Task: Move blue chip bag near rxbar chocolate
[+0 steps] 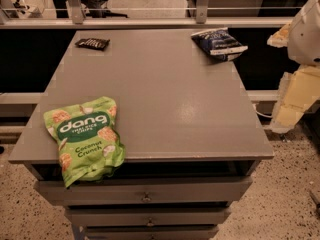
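The blue chip bag (pixel 218 44) is a crinkly dark navy bag lying at the far right corner of the grey table (pixel 165 94), partly over the right edge. The rxbar chocolate (pixel 92 43) is a small flat dark bar at the far left corner. The two lie apart, with the table's width between them. My gripper (pixel 296 100) is the pale cream part hanging below the white arm (pixel 306 31) at the right edge of the view. It is off the table, to the right of and nearer than the blue chip bag, and holds nothing that I can see.
A large bright green "dang" bag (pixel 86 136) lies at the near left corner and droops over the front edge. The table has drawers (pixel 146 198) below its front. A rail and window ledge (pixel 150 21) run behind the table. Speckled floor (pixel 285 194) is at the right.
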Controlling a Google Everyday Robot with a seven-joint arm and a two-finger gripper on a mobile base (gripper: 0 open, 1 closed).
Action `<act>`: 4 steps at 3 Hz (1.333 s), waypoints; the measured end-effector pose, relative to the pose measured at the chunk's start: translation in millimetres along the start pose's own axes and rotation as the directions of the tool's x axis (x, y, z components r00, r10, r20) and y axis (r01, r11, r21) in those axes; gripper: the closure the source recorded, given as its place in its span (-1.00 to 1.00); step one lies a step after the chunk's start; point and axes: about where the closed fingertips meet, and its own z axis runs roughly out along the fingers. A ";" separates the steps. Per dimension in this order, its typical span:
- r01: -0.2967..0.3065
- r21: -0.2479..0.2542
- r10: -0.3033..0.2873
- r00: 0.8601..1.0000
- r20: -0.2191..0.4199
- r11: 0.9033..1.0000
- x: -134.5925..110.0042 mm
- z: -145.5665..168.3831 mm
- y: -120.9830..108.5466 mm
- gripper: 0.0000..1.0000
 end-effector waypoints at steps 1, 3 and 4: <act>0.000 0.000 0.000 1.000 0.000 1.000 0.0 -0.1 0.0 -1.00; -0.042 0.025 0.039 0.995 0.096 0.999 -12.3 14.2 -18.7 -1.00; -0.126 0.068 0.106 0.964 0.243 0.990 -28.4 46.5 -74.0 -1.00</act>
